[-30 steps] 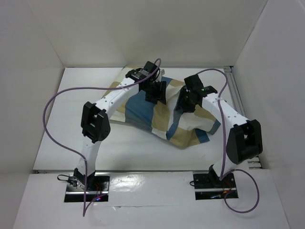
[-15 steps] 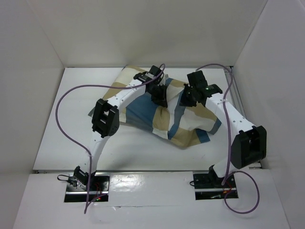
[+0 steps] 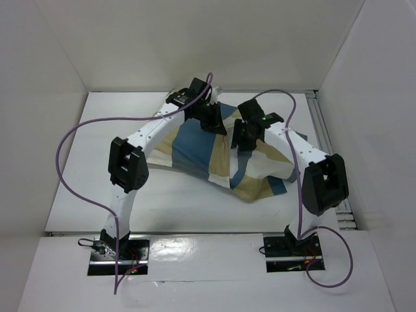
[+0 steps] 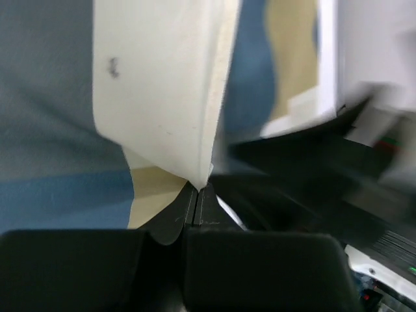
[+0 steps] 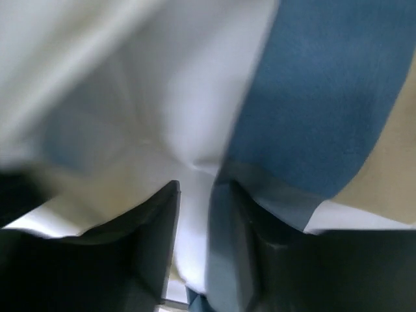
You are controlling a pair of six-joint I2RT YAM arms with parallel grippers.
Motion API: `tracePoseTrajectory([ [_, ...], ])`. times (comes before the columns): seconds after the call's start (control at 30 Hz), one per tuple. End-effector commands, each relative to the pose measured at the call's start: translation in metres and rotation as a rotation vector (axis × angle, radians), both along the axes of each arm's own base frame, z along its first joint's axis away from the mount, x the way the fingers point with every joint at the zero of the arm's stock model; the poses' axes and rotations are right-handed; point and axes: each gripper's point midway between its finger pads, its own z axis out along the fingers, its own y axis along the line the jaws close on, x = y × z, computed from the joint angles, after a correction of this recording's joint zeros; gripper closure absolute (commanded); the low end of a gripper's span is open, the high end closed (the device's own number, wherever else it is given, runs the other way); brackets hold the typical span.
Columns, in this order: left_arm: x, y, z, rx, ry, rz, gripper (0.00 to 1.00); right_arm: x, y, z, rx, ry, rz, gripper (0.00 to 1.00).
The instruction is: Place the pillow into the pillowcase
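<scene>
Where the white table (image 3: 71, 169) is shut in by plain white walls (image 3: 195, 45) on three sides, the pillowcase (image 3: 195, 144) is seen lying on the table's far half, about midway across it. Both wrist views are blurred and filled with cloth, so little of the table is shown in them. The pillow is not made out apart from the cloth, and the pillowcase is seen only as bulged and rumpled. Which of its ends is the open one cannot be told. Its long axis is laid slantwise over the table, from the far left to the near right, where a tan and blue corner is pointed toward the table's near edge. The left gripper (image 4: 197, 188) is closed tight, and a peaked fold of cream pillowcase cloth is pinched at its tips, raised above the table. The fingers of the right gripper (image 5: 195, 188) are set a little apart with white cloth drawn between them. Whether that cloth is clamped cannot be told.
</scene>
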Motion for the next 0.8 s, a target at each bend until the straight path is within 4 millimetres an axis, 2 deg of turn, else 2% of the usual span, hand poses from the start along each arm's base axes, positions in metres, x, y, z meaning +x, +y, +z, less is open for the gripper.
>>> tracePoseTrajectory([
  [0.0,-0.011,-0.002,0.035,-0.079,-0.019,-0.023,1.0,-0.006,-0.01,-0.01,-0.064,0.015,-0.034,0.59],
  [0.07,-0.012,-0.003,0.041,-0.094,-0.031,-0.03,1.0,0.0,-0.016,-0.002,-0.086,-0.02,-0.056,0.88],
  [0.1,-0.012,-0.004,0.042,-0.097,-0.024,-0.023,1.0,0.0,-0.018,0.0,-0.1,-0.021,-0.064,0.97],
  [0.13,-0.012,-0.004,0.042,-0.097,-0.024,-0.023,1.0,0.006,-0.021,0.014,-0.106,-0.056,-0.079,1.0],
  [0.2,-0.012,-0.004,0.047,-0.106,-0.039,-0.023,1.0,0.005,-0.026,0.025,-0.126,-0.067,-0.094,1.0],
  [0.23,-0.012,-0.004,0.047,-0.106,-0.04,-0.023,1.0,0.009,-0.027,0.041,-0.12,-0.11,-0.096,1.0],
  [0.3,-0.012,-0.004,0.047,-0.106,-0.04,-0.023,1.0,0.008,-0.032,0.054,-0.124,-0.142,-0.111,1.0],
  [0.33,-0.013,-0.004,0.044,-0.101,-0.032,-0.023,1.0,0.009,-0.032,0.069,-0.105,-0.179,-0.115,1.0],
  [0.4,-0.012,-0.004,0.039,-0.097,-0.024,-0.023,1.0,0.009,-0.03,0.086,-0.083,-0.218,-0.104,1.0],
  [0.47,-0.013,-0.004,0.036,-0.094,-0.009,-0.016,1.0,0.007,-0.025,0.089,-0.072,-0.214,-0.061,1.0],
  [0.53,-0.014,-0.004,0.037,-0.1,-0.006,-0.023,1.0,0.0,-0.02,0.077,-0.075,-0.153,-0.013,1.0],
  [0.57,-0.014,-0.004,0.037,-0.1,-0.006,-0.023,1.0,-0.003,-0.016,0.064,-0.094,-0.112,0.002,0.73],
  [0.6,-0.014,-0.004,0.037,-0.1,-0.006,-0.023,1.0,-0.012,-0.012,0.051,-0.108,-0.069,0.018,0.56],
  [0.63,-0.014,-0.004,0.037,-0.1,-0.006,-0.023,1.0,-0.019,-0.013,0.042,-0.133,-0.045,0.025,0.47],
  [0.67,-0.014,-0.004,0.037,-0.1,-0.006,-0.023,1.0,-0.024,-0.013,0.034,-0.148,-0.027,0.02,0.33],
  [0.73,-0.014,-0.004,0.037,-0.1,-0.006,-0.023,1.0,-0.039,-0.018,0.005,-0.206,0.037,0.033,0.24],
  [0.77,-0.014,-0.004,0.037,-0.1,-0.006,-0.023,1.0,-0.043,-0.02,-0.001,-0.219,0.052,0.043,0.22],
])
